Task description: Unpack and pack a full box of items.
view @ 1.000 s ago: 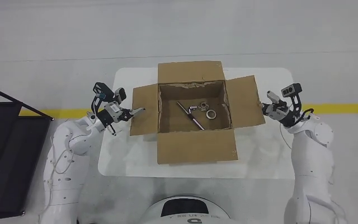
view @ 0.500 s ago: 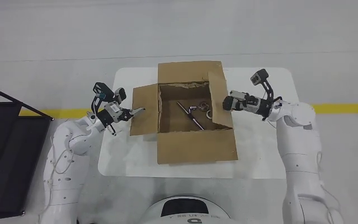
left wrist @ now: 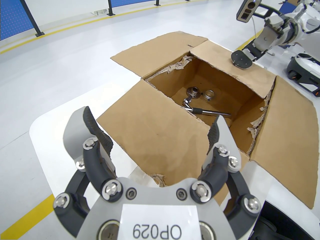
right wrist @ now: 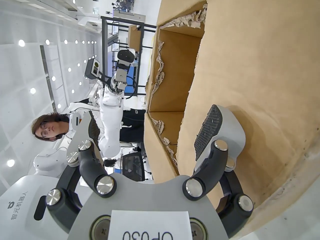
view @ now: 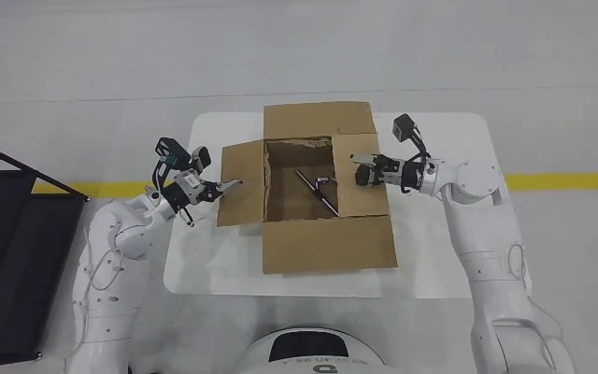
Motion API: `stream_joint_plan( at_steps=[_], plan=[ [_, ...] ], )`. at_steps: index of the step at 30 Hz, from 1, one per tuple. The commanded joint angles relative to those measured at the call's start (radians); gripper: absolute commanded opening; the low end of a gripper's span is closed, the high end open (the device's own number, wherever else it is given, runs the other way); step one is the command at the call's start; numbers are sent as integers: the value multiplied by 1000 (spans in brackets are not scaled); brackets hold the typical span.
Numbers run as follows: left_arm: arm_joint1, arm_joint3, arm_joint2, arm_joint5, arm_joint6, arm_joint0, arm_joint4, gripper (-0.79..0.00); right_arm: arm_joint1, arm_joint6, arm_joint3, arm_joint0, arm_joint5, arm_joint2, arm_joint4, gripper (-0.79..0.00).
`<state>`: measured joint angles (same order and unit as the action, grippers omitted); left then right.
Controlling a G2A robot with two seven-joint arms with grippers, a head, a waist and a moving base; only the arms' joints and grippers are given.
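An open cardboard box (view: 327,245) stands in the middle of the white table. Its right flap (view: 358,194) is folded inward over the opening, while the left flap (view: 241,184), back flap and front flap lie spread out. My right gripper (view: 361,174) is open on top of the right flap (right wrist: 250,63), with one fingertip (right wrist: 210,123) against the cardboard. My left gripper (left wrist: 152,123) hangs open at the outer edge of the left flap (left wrist: 155,136), empty. Inside lie a ratchet handle (left wrist: 207,111), a metal flange (left wrist: 193,92) and a metal ring (left wrist: 209,94).
The white table (view: 439,252) has bare strips to the right and left of the box. A black frame (view: 28,243) stands on the floor at the far left. A yellow line (view: 551,180) runs across the floor.
My right arm swung in from the table's right side and pushed the right flap up and over the box opening. The left arm kept still.
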<state>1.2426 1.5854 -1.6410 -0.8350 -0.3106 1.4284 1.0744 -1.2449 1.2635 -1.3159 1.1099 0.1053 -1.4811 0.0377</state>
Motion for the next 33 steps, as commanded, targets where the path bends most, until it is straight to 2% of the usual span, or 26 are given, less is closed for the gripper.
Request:
stream_joint_plan(
  at_steps=[1, 4, 11, 16, 21, 24, 27, 29, 31, 33],
  plan=[
    [-5, 9, -11, 52, 21, 5, 124, 0, 2, -12, -14, 4, -12, 5, -6, 0],
    [-9, -54, -4, 99, 98, 12, 226, 0, 5, -24, -26, 7, -25, 15, -10, 0],
    [-19, -255, 45, 172, 154, -41, 435, 0, 5, -24, -26, 7, -25, 15, -10, 0],
    [-25, -345, 90, 152, 214, -75, 510, 0, 5, -24, -26, 7, -25, 15, -10, 0],
    [-25, -352, 122, 138, 263, -87, 497, 0, 5, -24, -26, 7, -25, 15, -10, 0],
    [-25, -344, 117, 109, 329, -89, 417, 0, 5, -24, -26, 7, -25, 15, -10, 0],
    [-29, -297, 96, 63, 400, -73, 341, 0, 5, -24, -26, 7, -25, 15, -10, 0],
    [-30, -279, 80, 73, 432, -65, 307, 0, 5, -24, -26, 7, -25, 15, -10, 0],
    [-30, -247, 75, 90, 425, -64, 264, 0, 5, -24, -26, 7, -25, 15, -10, 0],
    [-33, -167, 80, 91, 411, -56, 285, 0, 5, -24, -26, 7, -25, 15, -10, 0]
  ],
)
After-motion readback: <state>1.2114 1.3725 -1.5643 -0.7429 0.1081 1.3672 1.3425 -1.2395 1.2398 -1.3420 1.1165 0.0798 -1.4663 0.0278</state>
